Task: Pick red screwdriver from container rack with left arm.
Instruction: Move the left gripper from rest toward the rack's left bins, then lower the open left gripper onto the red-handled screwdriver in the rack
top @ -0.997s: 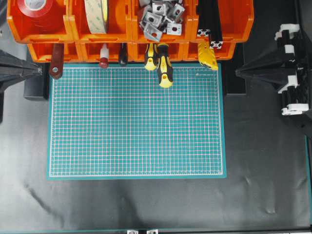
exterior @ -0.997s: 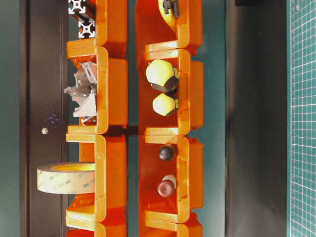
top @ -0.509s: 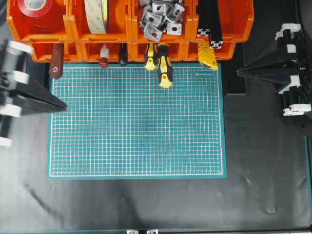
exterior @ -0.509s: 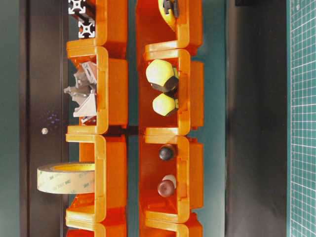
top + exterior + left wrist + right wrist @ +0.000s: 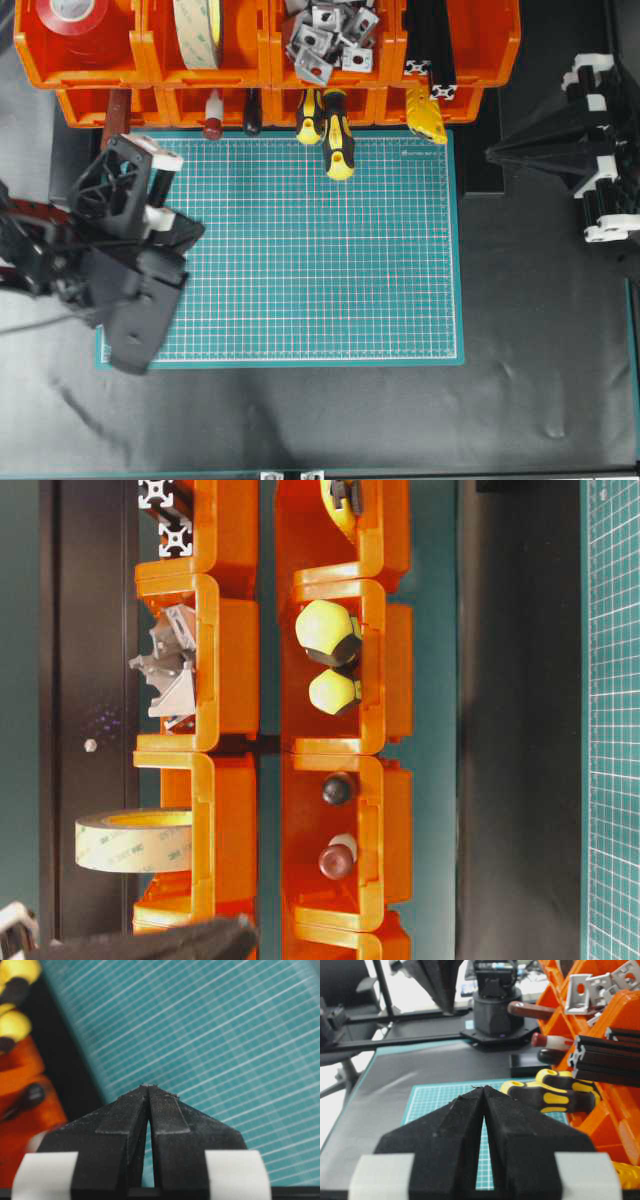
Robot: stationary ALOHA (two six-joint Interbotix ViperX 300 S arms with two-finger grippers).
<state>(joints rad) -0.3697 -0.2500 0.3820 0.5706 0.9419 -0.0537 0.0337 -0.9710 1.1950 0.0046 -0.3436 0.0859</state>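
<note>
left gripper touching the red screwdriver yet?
Apart. The overhead view shows the left gripper over the green mat, with open mat between it and the red screwdriver in the container rack.

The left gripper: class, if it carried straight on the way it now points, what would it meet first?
Probably the green cutting mat: the left gripper, jaws shut, points down onto its bare grid. Depth is unclear.

Glossy orange plastic container rack; matt green cutting mat with white grid
</note>
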